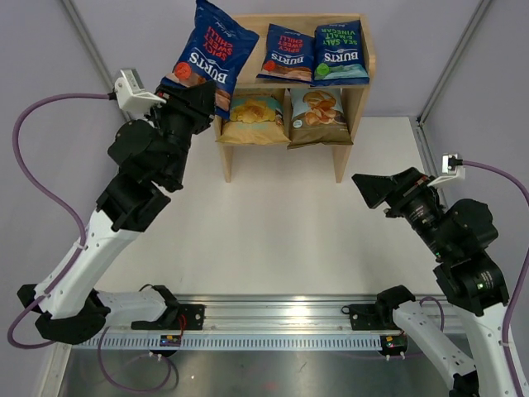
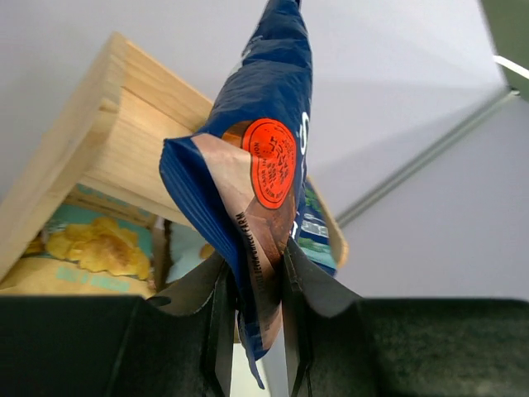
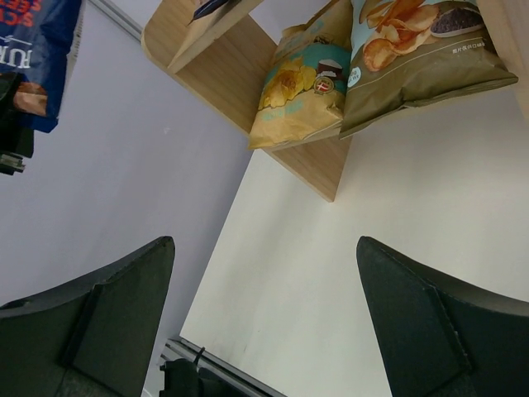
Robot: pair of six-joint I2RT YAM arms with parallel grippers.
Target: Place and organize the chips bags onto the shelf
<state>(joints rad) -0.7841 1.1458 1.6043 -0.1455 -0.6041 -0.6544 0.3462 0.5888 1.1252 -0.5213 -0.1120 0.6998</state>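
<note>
Currently the left hand [image 2: 254, 331] is clamped on one end of a red-lettered Burts bag [image 1: 208, 51]. The bag sticks up above the hand, tilted, at the top-left corner of the shelf [image 1: 364, 74]. Second red Burts [image 1: 287, 52] and green Burts [image 1: 340, 53] are on the top tier, yellow bag [image 1: 252, 118] and cassava bag [image 1: 317, 116] on the lower. Right hand [image 1: 369, 190] is spread wide and holds nothing, over the table [image 1: 281, 240], well apart from the shelf.

Both arms are the same build: matte black joint housings, with white shells on the links farthest back from the pincer. Left gripper [image 2: 252, 331] and right gripper [image 1: 370, 188] are black; fingers [image 3: 430, 322] are broad flat wedges. A white camera block [image 1: 132, 89] sits just behind each pincer, and a purple cable [image 1: 33, 149] loops from it back to the black base.
</note>
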